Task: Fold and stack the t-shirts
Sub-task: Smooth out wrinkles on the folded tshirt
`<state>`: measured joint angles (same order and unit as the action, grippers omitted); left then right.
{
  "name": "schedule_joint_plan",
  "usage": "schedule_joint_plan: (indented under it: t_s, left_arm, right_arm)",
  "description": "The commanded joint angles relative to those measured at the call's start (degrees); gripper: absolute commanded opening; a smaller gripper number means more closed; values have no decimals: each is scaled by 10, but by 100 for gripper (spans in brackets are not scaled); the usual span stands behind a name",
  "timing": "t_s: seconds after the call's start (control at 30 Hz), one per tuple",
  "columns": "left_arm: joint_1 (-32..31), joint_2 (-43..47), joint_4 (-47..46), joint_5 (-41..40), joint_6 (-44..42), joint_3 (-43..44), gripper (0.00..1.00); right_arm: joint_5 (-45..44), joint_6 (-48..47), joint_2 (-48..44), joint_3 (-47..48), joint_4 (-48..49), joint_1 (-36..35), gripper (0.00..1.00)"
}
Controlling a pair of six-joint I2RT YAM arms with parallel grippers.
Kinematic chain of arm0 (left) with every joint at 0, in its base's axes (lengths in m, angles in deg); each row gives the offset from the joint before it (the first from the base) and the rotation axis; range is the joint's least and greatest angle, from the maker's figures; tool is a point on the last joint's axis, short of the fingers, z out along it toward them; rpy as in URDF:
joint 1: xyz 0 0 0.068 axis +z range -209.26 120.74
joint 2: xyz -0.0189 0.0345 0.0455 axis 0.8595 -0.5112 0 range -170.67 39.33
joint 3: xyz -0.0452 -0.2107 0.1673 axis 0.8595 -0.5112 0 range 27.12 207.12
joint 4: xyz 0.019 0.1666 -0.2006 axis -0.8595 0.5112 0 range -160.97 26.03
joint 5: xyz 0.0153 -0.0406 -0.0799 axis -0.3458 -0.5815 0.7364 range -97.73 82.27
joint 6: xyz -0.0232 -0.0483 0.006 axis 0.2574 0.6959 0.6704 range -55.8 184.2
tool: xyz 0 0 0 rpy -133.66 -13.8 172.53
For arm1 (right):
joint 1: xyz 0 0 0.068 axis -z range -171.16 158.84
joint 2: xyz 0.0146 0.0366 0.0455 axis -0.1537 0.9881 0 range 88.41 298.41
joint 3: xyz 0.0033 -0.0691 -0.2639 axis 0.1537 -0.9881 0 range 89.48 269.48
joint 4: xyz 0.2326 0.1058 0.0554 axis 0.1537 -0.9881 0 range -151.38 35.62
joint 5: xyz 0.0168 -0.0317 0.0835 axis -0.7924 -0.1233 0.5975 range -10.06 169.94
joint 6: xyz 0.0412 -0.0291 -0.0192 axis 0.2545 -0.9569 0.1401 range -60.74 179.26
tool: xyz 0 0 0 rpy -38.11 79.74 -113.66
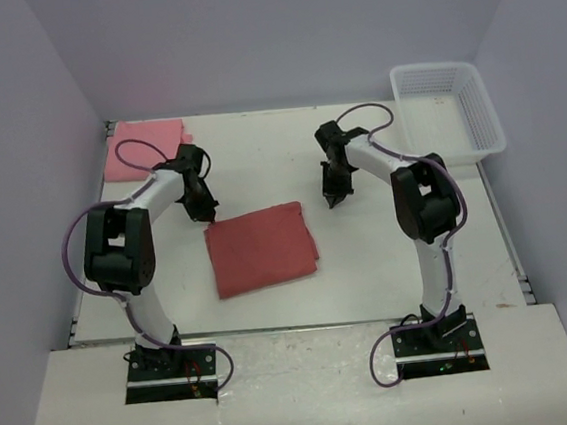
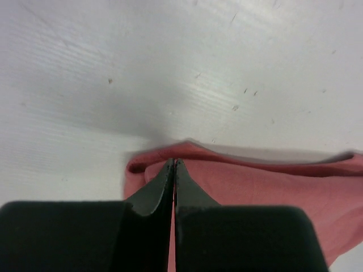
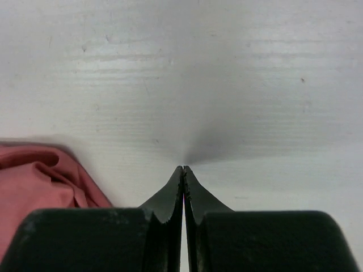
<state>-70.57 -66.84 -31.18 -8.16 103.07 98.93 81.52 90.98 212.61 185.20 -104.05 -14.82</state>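
So the brick-red shirt (image 1: 262,248) looks folded, lying mid-bench (image 1: 258,155) with the left jaws right at its far corner. The pink shirt (image 1: 142,149) sits folded-ish in the far left corner, well apart. I'd say the stacking's not done yet. Both sets of jaws are pinched shut, holding nothing.

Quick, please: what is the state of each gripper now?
Left gripper: closed, tips at the edge of the brick-red t-shirt, no cloth seen pinched.
Right gripper: closed, holding nothing, over the table.

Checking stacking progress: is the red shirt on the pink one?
No; the red shirt lies mid-table, apart from the pink shirt in the far left corner.
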Motion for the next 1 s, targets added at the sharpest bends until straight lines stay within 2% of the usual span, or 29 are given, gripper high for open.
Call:
schedule_joint_plan:
  t_s: [0.0,0.03,0.1,0.13,0.2,0.27,0.3,0.33,0.37,0.4,0.43,0.57,0.67,0.7,0.8,0.97]
  left_arm:
    - [8,32,6,-53,-41,50,0]
    - [8,63,1,-50,-58,58,0]
    - [2,103,-31,-32,-78,60,11]
    - [0,125,-36,-35,-81,62,33]
    - [-6,183,-52,-33,-104,73,58]
    - [-9,226,-23,-51,-106,90,67]
    - [-9,236,-10,-51,-108,93,78]
    - [-9,257,4,-53,-109,89,82]
    - [-9,271,28,-53,-107,79,85]
    - [-9,297,31,-33,-107,46,94]
    - [-8,308,33,-21,-108,27,96]
    - [-6,344,56,29,-99,-57,95]
    - [1,361,45,69,-107,-112,86]
    - [5,365,40,88,-107,-127,68]
    - [23,376,-4,144,-106,-188,66]
    - [41,369,-52,159,-105,-250,73]
  right_arm:
    - [-42,-33,-101,-2,0,0,0]
    - [-20,-38,-124,-14,11,1,0]
    - [2,-48,-190,-43,46,1,0]
    - [11,-49,-210,-65,53,0,0]
    - [39,-51,-246,-94,66,-2,0]
    - [63,-54,-296,-118,81,-7,0]
    - [65,-54,-333,-146,87,-15,0]
    - [65,-54,-352,-160,92,-20,0]
    - [64,-53,-369,-172,102,-24,0]
    - [62,-48,-405,-198,105,-32,0]
    - [67,-47,-422,-210,111,-36,0]
    - [88,-47,-503,-261,129,-50,0]
    - [93,-54,-560,-286,132,-54,0]
    - [93,-57,-575,-299,133,-55,0]
    - [98,-69,-624,-317,134,-55,0]
    - [112,-77,-673,-344,135,-55,0]
